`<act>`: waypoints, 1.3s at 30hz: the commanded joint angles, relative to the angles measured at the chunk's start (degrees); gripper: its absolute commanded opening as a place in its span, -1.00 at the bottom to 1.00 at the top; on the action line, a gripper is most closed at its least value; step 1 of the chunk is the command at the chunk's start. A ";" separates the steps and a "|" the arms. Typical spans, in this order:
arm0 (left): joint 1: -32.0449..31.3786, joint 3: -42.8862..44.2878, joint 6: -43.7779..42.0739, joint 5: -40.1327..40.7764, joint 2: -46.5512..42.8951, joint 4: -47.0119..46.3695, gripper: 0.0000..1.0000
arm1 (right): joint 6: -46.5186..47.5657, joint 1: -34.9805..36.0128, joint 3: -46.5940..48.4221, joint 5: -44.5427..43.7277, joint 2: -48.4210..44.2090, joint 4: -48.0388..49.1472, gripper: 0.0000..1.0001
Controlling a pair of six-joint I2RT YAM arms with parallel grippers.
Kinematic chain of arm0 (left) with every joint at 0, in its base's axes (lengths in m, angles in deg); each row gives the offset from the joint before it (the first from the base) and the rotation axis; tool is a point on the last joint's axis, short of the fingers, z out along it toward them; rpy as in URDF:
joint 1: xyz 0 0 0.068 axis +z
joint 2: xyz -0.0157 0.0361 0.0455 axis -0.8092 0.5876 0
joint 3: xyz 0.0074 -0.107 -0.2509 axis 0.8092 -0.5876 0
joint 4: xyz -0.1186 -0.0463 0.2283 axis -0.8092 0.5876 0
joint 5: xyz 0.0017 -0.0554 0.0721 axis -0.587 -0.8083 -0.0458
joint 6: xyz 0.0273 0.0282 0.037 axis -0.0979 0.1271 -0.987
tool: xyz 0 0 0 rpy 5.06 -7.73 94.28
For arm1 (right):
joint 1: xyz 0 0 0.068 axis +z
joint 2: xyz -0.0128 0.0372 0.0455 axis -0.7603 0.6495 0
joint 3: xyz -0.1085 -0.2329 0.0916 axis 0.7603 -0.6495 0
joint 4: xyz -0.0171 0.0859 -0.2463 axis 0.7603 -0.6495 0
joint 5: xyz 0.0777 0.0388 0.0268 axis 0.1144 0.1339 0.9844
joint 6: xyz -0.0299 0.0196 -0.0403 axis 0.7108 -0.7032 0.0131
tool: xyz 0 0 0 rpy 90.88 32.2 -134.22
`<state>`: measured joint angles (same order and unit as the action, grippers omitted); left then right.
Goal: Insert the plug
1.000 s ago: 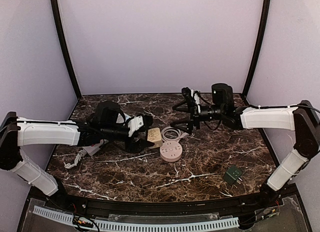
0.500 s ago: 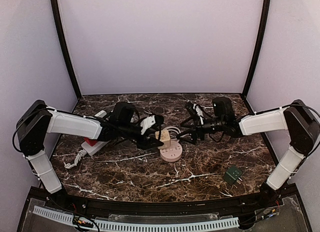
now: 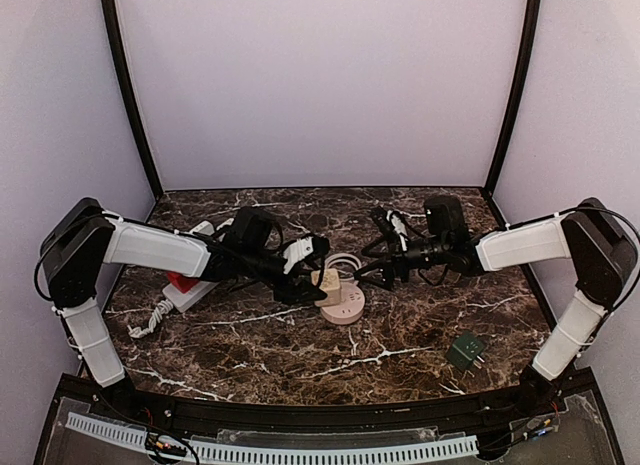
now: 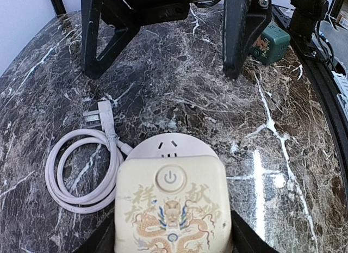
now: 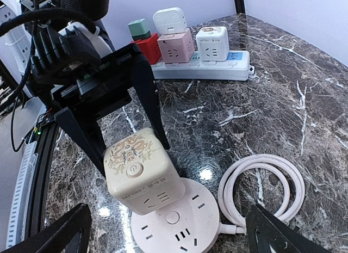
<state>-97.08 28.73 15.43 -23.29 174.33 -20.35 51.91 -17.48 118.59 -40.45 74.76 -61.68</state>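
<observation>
Green adapter [image 3: 465, 349]: near the right near corner, untouched.
Round socket [image 5: 179, 231]: mid-table, top slots showing.
Cream cube plug [image 5: 142, 171]: clenched in my left pincer [image 3: 312, 275], tilted over the socket's left rim. A second ago it hung further left, so it is nearly lined up but not yet seated.
My right pincer [image 4: 163, 68]: spread and empty, now lowered just beyond the socket.
Power strip [image 5: 201, 68]: towards the left edge.

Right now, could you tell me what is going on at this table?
The left gripper holds a cream cube adapter just over the round pink socket, slightly tilted; whether its pins have entered cannot be seen. The right gripper hangs open beside the coiled white cable, holding nothing. A green plug lies apart near the front right.
</observation>
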 commanded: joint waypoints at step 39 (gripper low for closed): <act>0.07 5.54 -10.29 9.10 16.10 26.26 -0.99 | 10.37 6.93 0.29 0.05 3.21 -2.48 0.75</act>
<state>-97.04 42.44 6.56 -24.58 183.75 -6.36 54.49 -13.31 122.94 -42.63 78.58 -68.65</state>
